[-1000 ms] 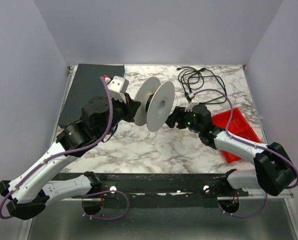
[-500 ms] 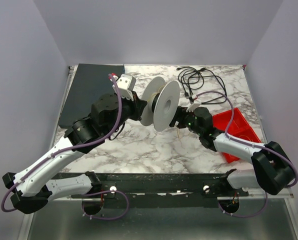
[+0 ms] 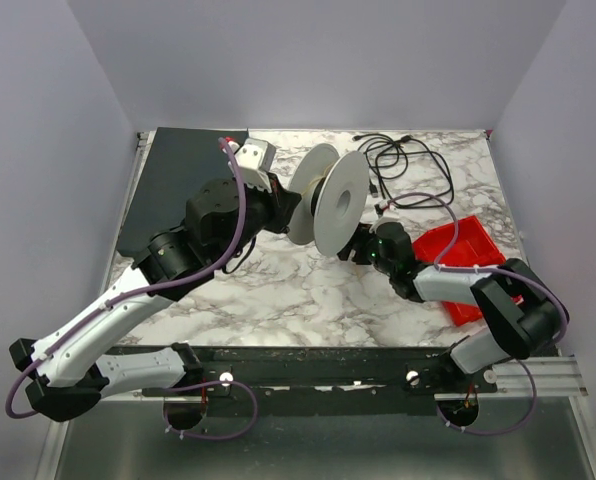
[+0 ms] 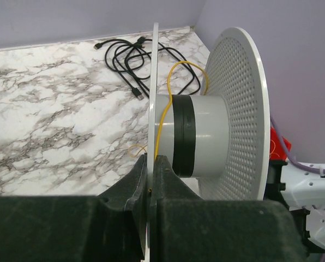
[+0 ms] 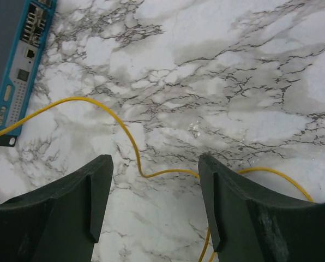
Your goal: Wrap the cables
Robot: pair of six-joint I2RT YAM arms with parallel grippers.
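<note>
A white spool with two round flanges and a grey hub hangs above the table middle. My left gripper is shut on the edge of its thin near flange. A thin yellow cable arcs over the hub and runs down along that flange. My right gripper is low under the spool's right flange. In the right wrist view it is open just above the marble, and the yellow cable lies on the table between its fingers, untouched.
A black cord with plugs lies coiled at the back right. A red tray sits at the right edge. A black mat covers the back left. A blue-edged board shows in the right wrist view.
My left arm has carried the spool to the right and slightly back. My right gripper has swung left and lower, under the spool's right flange.
</note>
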